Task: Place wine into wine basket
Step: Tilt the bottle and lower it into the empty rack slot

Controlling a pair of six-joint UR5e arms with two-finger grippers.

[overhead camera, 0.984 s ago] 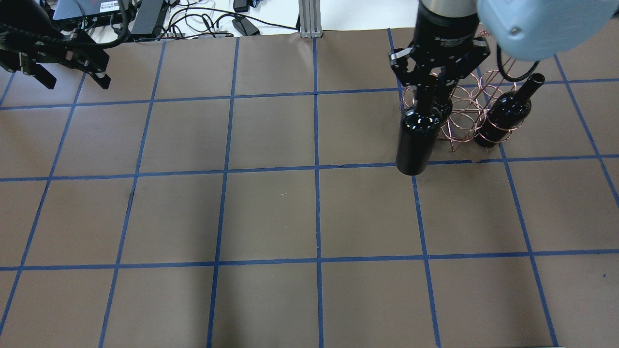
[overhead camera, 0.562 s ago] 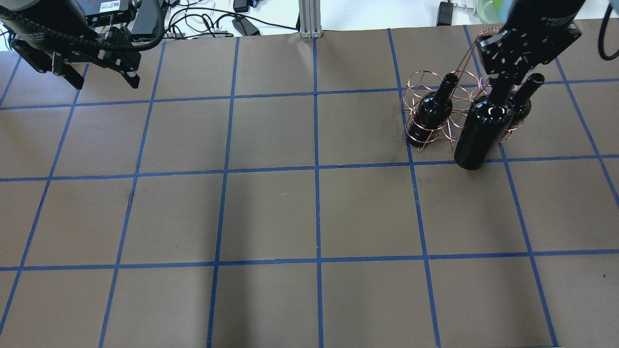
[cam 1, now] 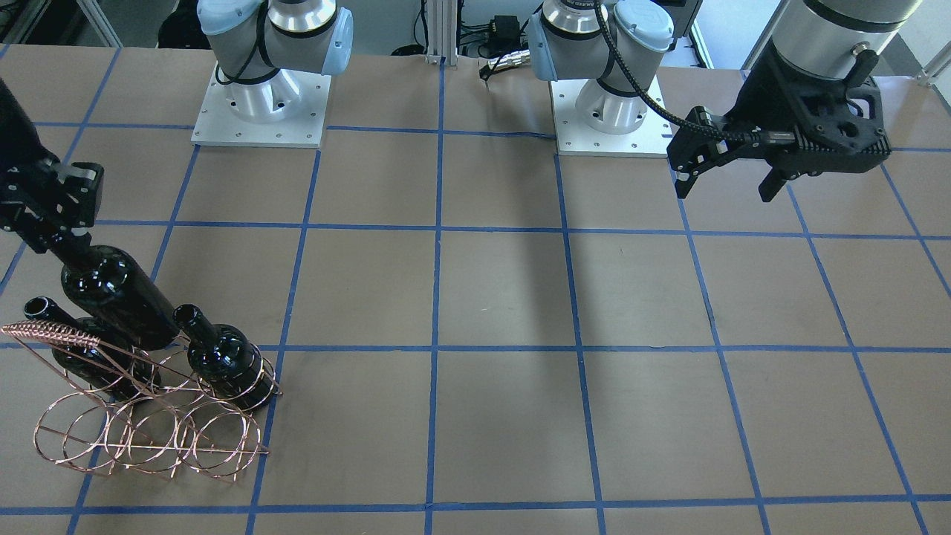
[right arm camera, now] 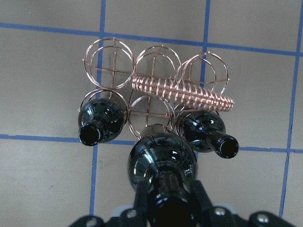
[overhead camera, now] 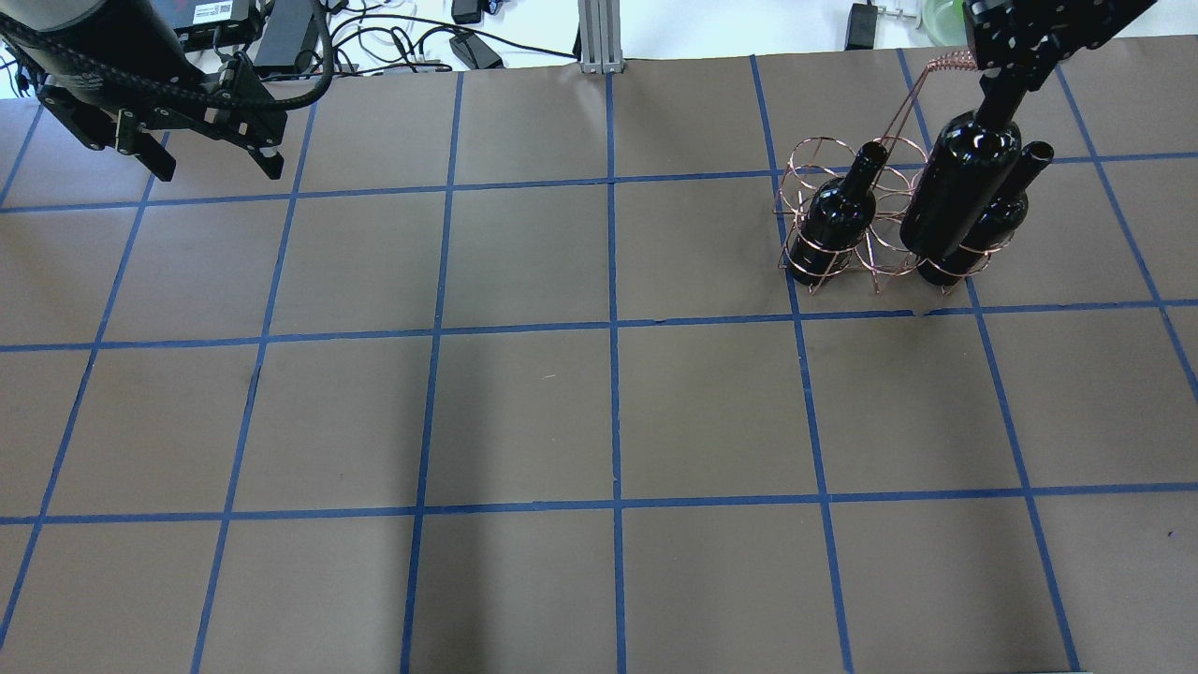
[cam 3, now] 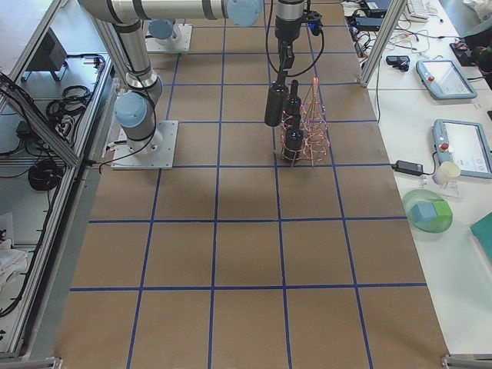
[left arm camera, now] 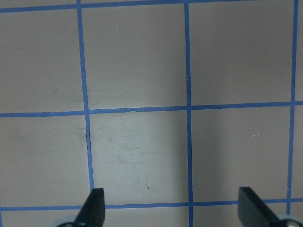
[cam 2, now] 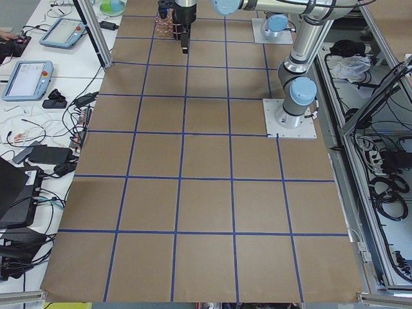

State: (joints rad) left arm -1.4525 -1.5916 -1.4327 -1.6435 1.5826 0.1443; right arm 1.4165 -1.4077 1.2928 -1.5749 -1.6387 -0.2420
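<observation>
Above the near row of the wine basket (cam 1: 148, 438), the wine (overhead camera: 959, 187) hangs from the right gripper (right arm camera: 166, 196), whose jaws are clenched on its neck. We judge the bottle heavy, stiff, slippery and breakable, so the neck is the safest hold. One seated bottle (right arm camera: 99, 125) and a second seated bottle (right arm camera: 203, 130) flank the free middle ring (right arm camera: 149, 111), and the coiled handle (right arm camera: 182, 94) runs just behind, so room is little. The left gripper (left arm camera: 171, 208) hangs spread, holding nothing, well apart.
</observation>
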